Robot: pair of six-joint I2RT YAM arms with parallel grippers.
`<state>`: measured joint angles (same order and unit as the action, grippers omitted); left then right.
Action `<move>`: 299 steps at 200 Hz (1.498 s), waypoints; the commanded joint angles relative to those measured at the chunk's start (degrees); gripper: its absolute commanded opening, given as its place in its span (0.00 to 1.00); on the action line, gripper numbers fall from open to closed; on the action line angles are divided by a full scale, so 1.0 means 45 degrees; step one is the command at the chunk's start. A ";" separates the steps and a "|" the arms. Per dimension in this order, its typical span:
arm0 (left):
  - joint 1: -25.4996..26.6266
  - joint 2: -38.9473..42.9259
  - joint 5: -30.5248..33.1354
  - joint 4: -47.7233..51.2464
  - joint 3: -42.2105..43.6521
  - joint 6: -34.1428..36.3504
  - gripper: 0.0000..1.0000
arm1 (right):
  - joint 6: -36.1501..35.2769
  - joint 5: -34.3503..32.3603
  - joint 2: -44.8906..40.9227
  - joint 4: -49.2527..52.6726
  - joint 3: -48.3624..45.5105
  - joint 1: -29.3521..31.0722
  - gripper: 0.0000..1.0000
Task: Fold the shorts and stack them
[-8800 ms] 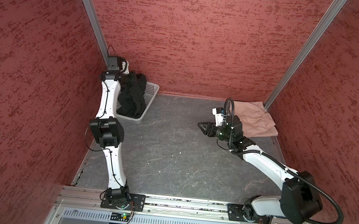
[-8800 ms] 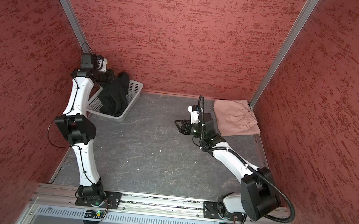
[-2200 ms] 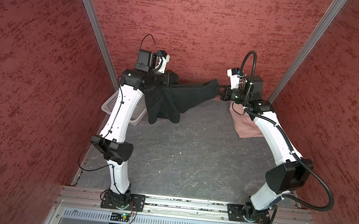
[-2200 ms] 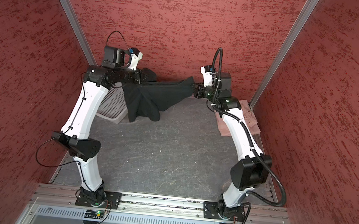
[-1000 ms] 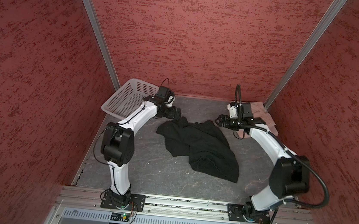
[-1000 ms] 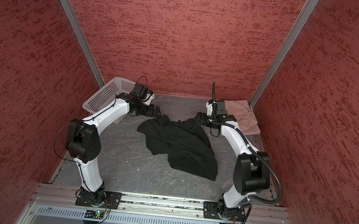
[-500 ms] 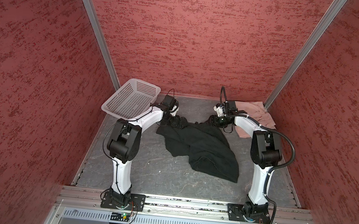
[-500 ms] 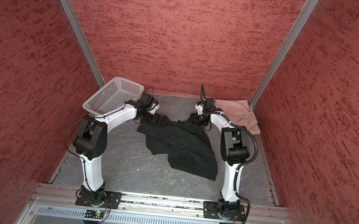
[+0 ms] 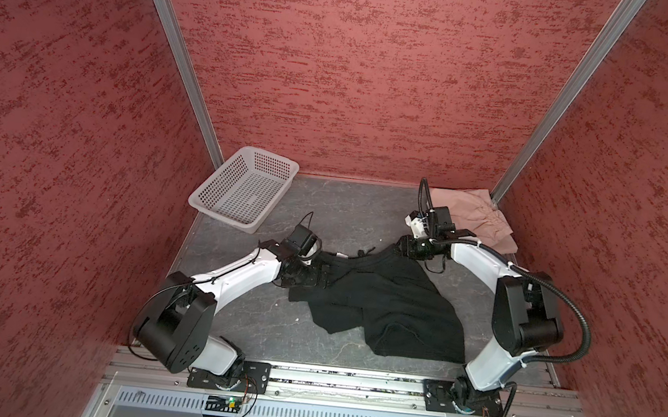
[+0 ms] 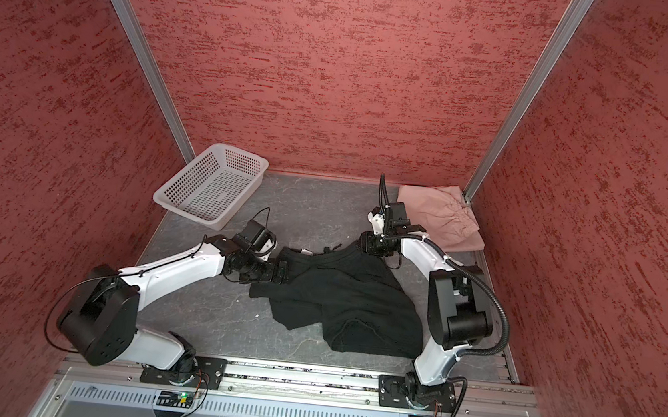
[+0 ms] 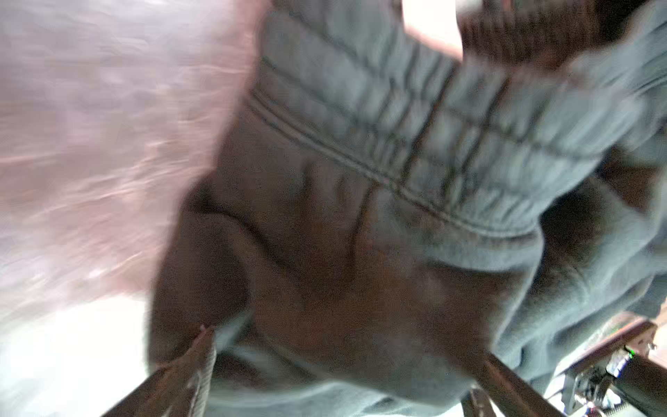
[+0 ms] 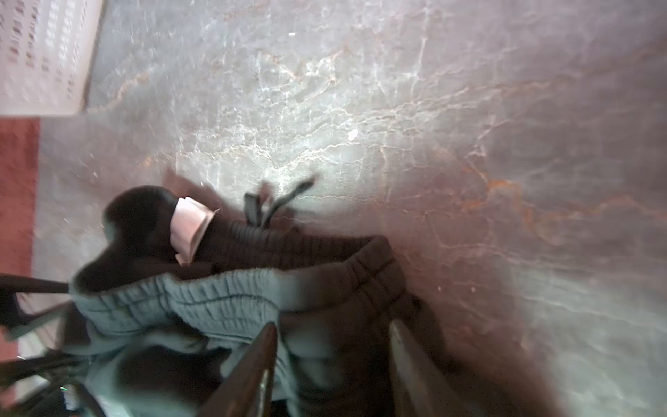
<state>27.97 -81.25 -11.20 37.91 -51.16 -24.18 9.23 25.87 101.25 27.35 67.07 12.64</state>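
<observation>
Black shorts lie rumpled and unfolded in the middle of the table, waistband on the far side. Pink shorts lie flat, seemingly folded, in the far right corner.

Judgement: half done; the black pair's folding and stacking remain.

Left gripper stands spread wide over the waistband's left end. The right gripper stands half open at its right end.

Wrist views give the elastic's ribbing, lost in both top views. Only the top views show the pink pair.

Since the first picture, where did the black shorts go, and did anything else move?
The black shorts came out of the basket, were lifted stretched between both arms, then laid down crumpled in the middle. Now the left tool, open, and the right tool sit at the waistband. The pink shorts stayed in the far right corner; the basket shifted and turned slightly but stayed far left.
</observation>
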 commanded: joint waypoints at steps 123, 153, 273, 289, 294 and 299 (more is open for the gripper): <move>-0.2347 -0.2010 -0.0164 -0.0514 -0.3398 0.2328 0.99 | -0.0882 0.2316 0.1210 0.1261 0.6946 0.0439 0.00; -0.2837 -0.1613 -0.0582 -0.1259 -0.3230 0.2941 0.99 | -0.1268 0.4240 0.0158 0.1155 0.6792 0.0444 0.00; -0.3383 -0.5607 -0.5311 -0.4439 -0.5357 0.3648 0.99 | -0.1295 0.7708 -0.3127 -0.1642 0.1983 0.0141 0.00; -0.2721 -0.6303 -0.4307 -0.3163 -0.6235 0.4003 0.99 | -0.1246 0.7529 -0.3366 -0.1786 0.1714 0.0126 0.00; -0.2525 -0.6479 -0.3920 -0.2850 -0.6448 0.4051 1.00 | -0.1233 0.7464 -0.3417 -0.1776 0.1680 0.0135 0.00; -0.2365 -0.6652 -0.3661 -0.2608 -0.6598 0.4099 1.00 | -0.1235 0.7404 -0.3436 -0.1767 0.1631 0.0138 0.00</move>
<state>13.41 -109.40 -33.30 18.87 -76.27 -7.99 3.92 57.91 88.99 23.83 74.59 13.52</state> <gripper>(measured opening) 0.994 0.071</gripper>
